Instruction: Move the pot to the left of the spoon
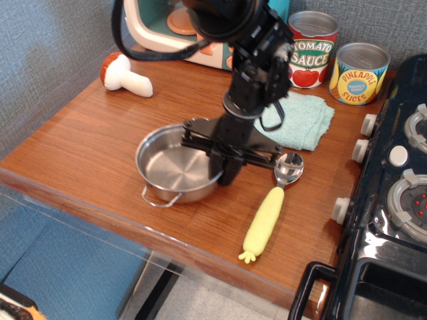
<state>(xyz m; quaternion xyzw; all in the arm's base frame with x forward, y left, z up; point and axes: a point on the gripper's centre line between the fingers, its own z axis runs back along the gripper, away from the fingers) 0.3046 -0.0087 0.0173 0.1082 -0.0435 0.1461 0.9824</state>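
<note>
The shiny steel pot (pixel 175 167) with wire loop handles sits low on the wooden counter, just left of the spoon (pixel 270 204). The spoon has a metal bowl and a pale yellow-green handle and lies toward the front right. My black gripper (pixel 225 170) reaches down from above and is shut on the pot's right rim. The arm hides part of the rim and the far handle.
A toy mushroom (pixel 125 75) lies at the back left. A toy microwave (pixel 193 27) stands at the back. A light blue cloth (pixel 303 120), a tomato sauce can (pixel 309 50) and a pineapple can (pixel 360 73) are behind the spoon. A black stove (pixel 393 193) borders the right.
</note>
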